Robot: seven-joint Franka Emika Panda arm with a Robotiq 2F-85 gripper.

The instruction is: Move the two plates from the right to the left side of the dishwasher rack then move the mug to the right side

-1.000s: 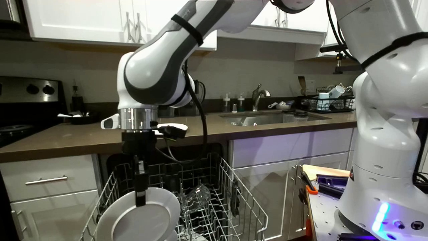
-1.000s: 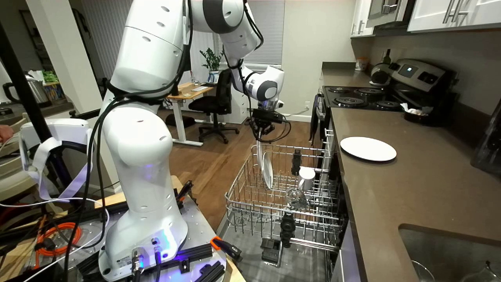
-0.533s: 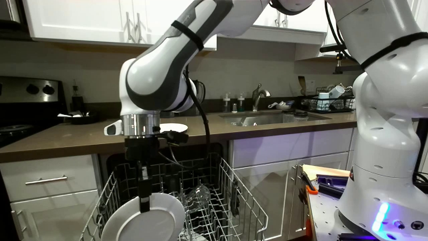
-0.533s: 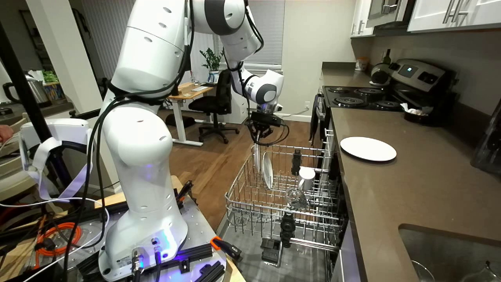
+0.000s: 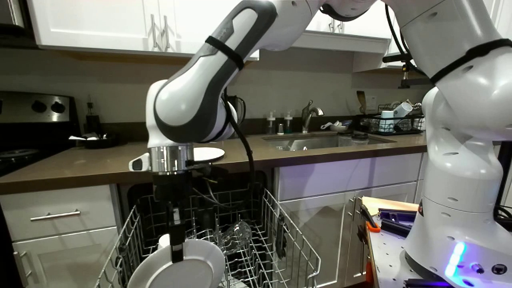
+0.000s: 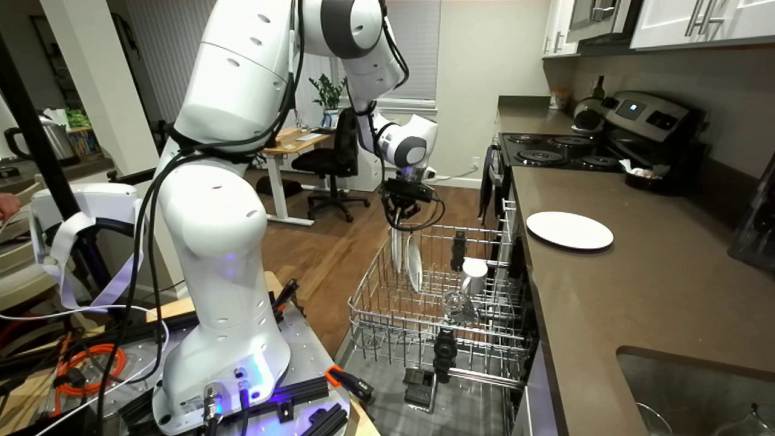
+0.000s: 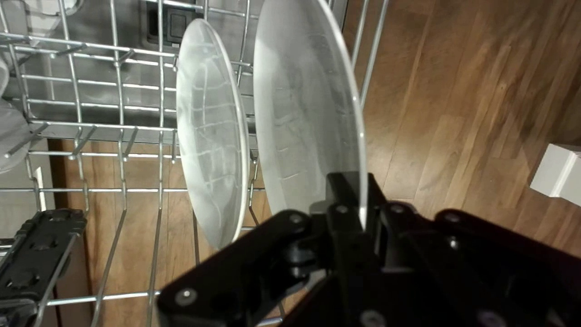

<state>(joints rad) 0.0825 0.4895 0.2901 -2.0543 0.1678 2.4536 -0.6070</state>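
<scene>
My arm (image 6: 227, 91) was glossy white and rounded, dark grey panels (image 5: 182, 133) on it, small oval caps (image 6: 233, 62) dotted along. Black straps (image 5: 225, 52) went round it; black cables (image 5: 252, 164) looped outside. Wrist (image 5: 155, 134) had a shiny silver collar (image 5: 172, 159), plus a white side knob (image 5: 143, 161) with a dark inset (image 5: 137, 165). My fingers (image 5: 177, 232) were slim and black, their black linkages (image 7: 236, 263) studded with round grey screws (image 7: 185, 297). White base (image 5: 456, 224) had a light strip (image 5: 455, 260) glowing pale blue.

Wooden floor (image 6: 321, 257); pale wall (image 6: 484, 79); black chair (image 6: 336, 160) beside a desk (image 6: 290, 147); window (image 6: 421, 51), apparently blind-covered.
</scene>
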